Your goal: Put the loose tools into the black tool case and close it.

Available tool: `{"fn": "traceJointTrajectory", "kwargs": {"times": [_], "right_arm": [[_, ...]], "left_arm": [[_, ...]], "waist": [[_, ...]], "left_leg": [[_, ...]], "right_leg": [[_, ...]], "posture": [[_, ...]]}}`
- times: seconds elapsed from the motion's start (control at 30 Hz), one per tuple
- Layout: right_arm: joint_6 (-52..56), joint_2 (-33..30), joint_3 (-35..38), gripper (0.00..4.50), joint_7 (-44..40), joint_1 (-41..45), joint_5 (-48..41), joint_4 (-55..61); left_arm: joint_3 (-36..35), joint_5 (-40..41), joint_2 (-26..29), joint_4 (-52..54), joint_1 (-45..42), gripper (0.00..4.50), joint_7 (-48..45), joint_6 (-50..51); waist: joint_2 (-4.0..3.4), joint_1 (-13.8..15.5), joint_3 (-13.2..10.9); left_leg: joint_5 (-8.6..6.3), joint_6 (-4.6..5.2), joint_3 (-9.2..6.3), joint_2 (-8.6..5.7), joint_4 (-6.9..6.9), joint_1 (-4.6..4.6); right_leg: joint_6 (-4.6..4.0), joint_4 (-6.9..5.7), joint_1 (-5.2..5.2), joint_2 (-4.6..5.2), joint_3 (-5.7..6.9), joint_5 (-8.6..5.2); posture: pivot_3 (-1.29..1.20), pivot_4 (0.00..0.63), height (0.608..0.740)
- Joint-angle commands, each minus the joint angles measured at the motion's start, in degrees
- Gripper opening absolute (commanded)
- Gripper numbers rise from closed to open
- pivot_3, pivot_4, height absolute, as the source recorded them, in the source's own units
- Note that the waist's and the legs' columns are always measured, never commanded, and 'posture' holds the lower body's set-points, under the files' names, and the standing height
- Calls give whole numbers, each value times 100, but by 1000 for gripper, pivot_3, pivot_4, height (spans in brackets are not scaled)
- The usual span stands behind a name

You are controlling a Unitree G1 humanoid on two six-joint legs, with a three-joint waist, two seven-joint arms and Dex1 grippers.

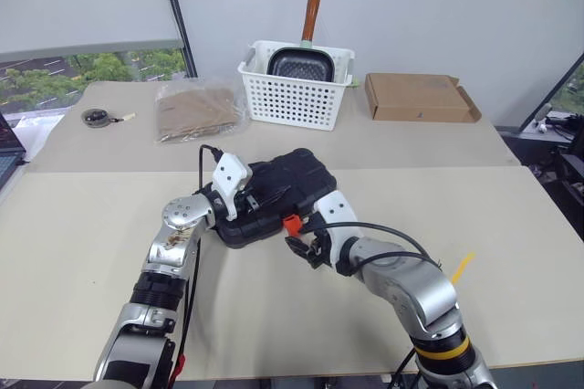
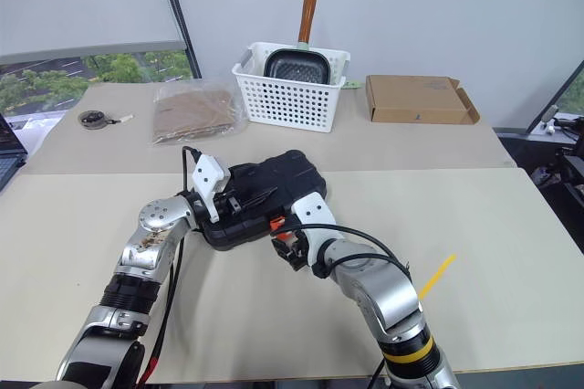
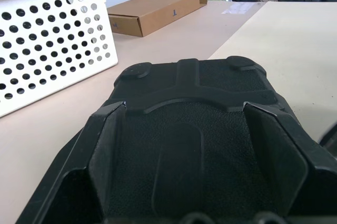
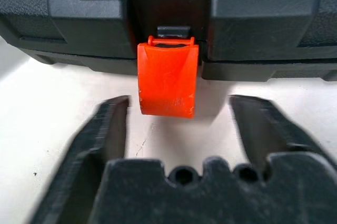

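I'm holding the right gripper (image 4: 179, 124) open, fingers straddling the orange latch (image 4: 167, 79), which is hanging unfastened on the shut black tool case (image 1: 274, 193) mid-table. The left gripper (image 1: 251, 199) is spread wide over the lid. Pushing off-centre risks sliding the case. Beyond, the white basket (image 1: 297, 97) and cardboard box (image 1: 418, 97) are standing clear.

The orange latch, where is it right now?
The orange latch hangs from the black tool case's near edge, directly ahead of the open right gripper.
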State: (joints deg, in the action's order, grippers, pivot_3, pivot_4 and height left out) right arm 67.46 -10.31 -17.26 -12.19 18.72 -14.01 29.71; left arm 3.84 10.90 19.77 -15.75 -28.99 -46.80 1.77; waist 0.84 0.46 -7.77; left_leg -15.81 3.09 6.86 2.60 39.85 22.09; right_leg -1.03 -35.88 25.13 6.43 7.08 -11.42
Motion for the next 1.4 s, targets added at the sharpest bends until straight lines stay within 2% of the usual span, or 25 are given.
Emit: {"fn": "traceJointTrajectory", "kwargs": {"times": [0.03, 0.1, 0.17, 0.77, 1.4], "right_arm": [[49, 81, -14, 1854, 60, 54, -9, 172], [38, 102, -32, 1247, 84, 67, 12, 151], [-20, 92, -65, 1198, 118, 76, 55, 163], [-1159, 27, -55, 1197, 253, -154, 419, 401], [-2141, 21, -155, 1194, 124, -354, 585, -131]], "left_arm": [[120, -90, -23, -316, 177, 3782, 7, 251], [114, -91, -17, -326, 176, 3782, 1, 256], [106, -88, -3, -331, 187, 3782, -9, 267], [186, -125, 15, -460, 166, 3782, -135, 255], [235, -148, 8, -463, 228, 3782, -186, 267]], "waist": [[0, 0, 0], [0, 2, 0], [0, 1, 0], [0, 2, -1], [0, 3, -1]], "left_leg": [[0, 0, -1, 0, 0, 0], [0, 0, -2, 1, 0, 0], [0, 0, -2, 1, 0, 1], [0, -1, -6, 2, -2, 11], [-1, -1, -10, 3, -8, 17]], "right_leg": [[0, 0, 0, 0, 0, 0], [0, 0, 0, 0, 1, 0], [0, 0, 1, 0, 1, 0], [1, 3, 11, 1, 3, -1], [3, 14, 13, 1, 6, -2]], "posture": [[0, 150, 700], [0, 150, 700], [0, 150, 700], [0, 150, 700], [0, 150, 700]]}}
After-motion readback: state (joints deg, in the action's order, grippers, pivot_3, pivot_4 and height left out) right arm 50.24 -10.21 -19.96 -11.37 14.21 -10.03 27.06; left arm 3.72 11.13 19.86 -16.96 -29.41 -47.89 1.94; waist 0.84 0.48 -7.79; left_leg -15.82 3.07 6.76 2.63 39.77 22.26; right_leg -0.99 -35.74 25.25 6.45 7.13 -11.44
